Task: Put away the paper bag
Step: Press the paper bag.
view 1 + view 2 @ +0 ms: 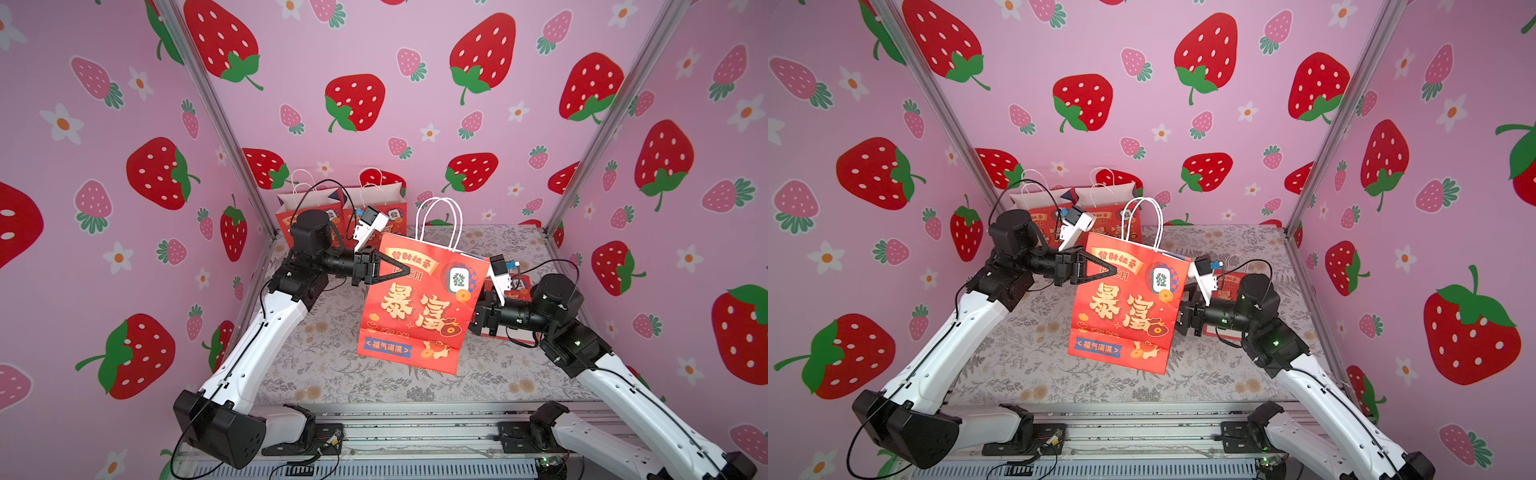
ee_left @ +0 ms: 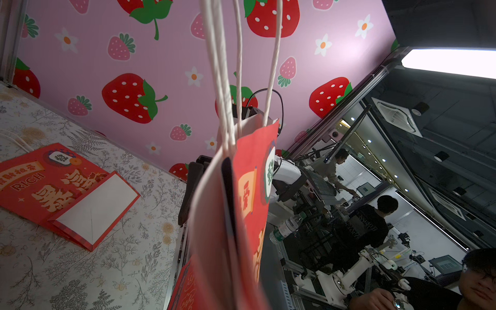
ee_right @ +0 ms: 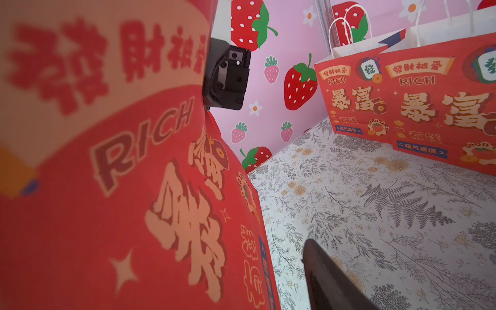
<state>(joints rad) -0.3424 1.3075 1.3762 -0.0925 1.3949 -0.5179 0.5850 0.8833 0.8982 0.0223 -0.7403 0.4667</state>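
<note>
Back bags: two (image 1: 307, 210) (image 1: 376, 199) stood side by side against the back wall, at the rear left corner.
Left gripper (image 1: 407, 272): pressed together on the bag's top left edge, below the handles (image 1: 440, 224).
Bag (image 1: 419, 309): upright and slightly tilted over mid-table, between both arms; whether its base touched the cloth (image 1: 332, 374) could not be told.
Right gripper (image 1: 484, 318): mostly hidden behind the bag's right edge in both top views; in the right wrist view one finger (image 3: 330, 279) stood clear of the bag, so the jaws were spread, gripping nothing.
Flat bag (image 2: 53, 188): lay folded on the cloth, under the right arm.
</note>
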